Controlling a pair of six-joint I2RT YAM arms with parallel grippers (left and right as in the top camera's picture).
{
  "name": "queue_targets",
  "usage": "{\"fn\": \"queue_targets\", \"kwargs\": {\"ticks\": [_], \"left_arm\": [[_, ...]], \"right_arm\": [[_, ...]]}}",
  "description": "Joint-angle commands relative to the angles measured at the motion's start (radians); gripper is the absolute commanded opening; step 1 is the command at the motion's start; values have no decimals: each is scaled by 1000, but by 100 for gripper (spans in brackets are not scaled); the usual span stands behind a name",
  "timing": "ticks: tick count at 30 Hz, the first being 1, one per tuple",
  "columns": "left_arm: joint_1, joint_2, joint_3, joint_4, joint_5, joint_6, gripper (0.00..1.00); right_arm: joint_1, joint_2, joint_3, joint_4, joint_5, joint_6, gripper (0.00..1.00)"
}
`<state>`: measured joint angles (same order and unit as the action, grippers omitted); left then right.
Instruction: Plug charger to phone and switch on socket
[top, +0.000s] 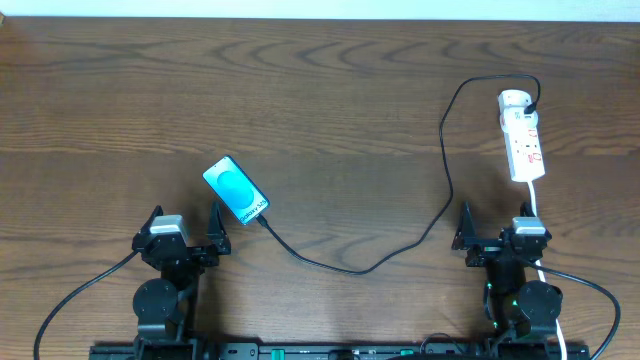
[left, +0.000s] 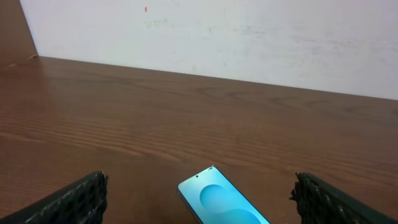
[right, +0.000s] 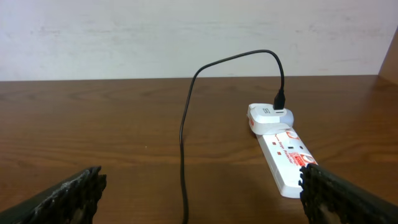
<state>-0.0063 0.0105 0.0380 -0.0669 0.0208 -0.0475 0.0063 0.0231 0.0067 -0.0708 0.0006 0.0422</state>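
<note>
Dark wooden worktop (top: 330, 90) seen from above. A phone (top: 236, 190) with a lit blue screen lies left of centre. The black charger cable (right: 182, 134) runs from the phone's near end to the white socket strip (top: 522, 135) at far right. The left gripper (top: 186, 225) and right gripper (top: 497, 230) sit near, jaws wide open and empty.

- The overhead view looks straight down from high up and takes in the whole bench (top: 320, 90), with the far edge at the top.
- The left wrist view sits low over the bench and faces level towards the wall (left: 249, 37). Its own jaws show in the lower corners, and the phone (left: 221, 202) lies close below.
- The right wrist view is equally low and level, also facing the wall, with the socket (right: 283, 152) and charger (right: 183, 124) near ahead.
- Overhead shares the phone area with the left wrist view and the socket area with the right wrist view.
</note>
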Motion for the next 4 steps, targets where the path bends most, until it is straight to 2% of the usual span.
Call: {"fn": "queue_targets", "kwargs": {"ticks": [1, 4], "left_arm": [[6, -6, -23, -27, -6, 13, 95], [6, -6, -23, -27, -6, 13, 95]], "right_arm": [[8, -11, -1, -4, 16, 13, 99], [8, -11, -1, -4, 16, 13, 99]]}}
